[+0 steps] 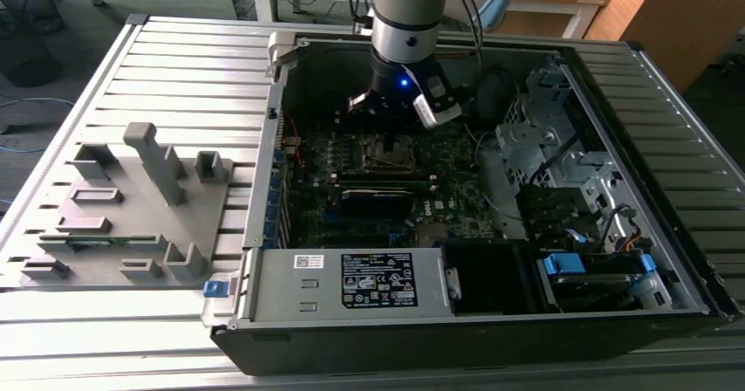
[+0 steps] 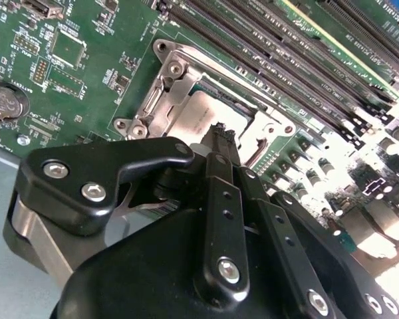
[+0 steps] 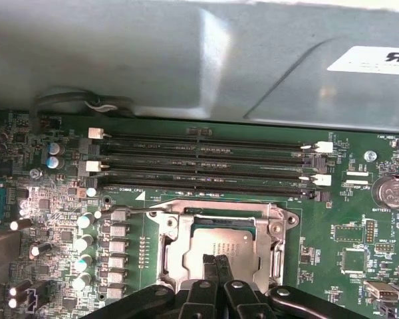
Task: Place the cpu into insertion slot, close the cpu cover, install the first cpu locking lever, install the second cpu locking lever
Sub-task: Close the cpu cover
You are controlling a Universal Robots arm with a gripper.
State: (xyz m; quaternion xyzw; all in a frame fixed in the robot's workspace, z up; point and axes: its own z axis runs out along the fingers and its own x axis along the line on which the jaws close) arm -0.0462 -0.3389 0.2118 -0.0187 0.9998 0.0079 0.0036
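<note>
— Power supply box (image 1: 349, 282) sat nearest, against the case's near wall. What lay beyond it?
— The memory slots (image 3: 199, 166), then the insertion slot (image 1: 390, 154) farther back on the motherboard (image 1: 338, 221), right under the arm (image 1: 407, 11).
— And the chip?
— The cpu (image 3: 209, 242) lay in that slot, grey top up. The cpu cover (image 3: 167, 249) looked folded down flat around it, with the chip showing through the cut-out.
— The gripper?
— The gripper (image 3: 217, 260) hung over one edge of the chip, its fingers (image 3: 209, 272) pressed together with nothing between them. Touching or just clear, I couldn't tell.
— How would you have closed that cover well?
— Press straight down, gently, on the frame and not the chip. No sideways drag, because I'd judge the socket contacts underneath bend easily.
</note>
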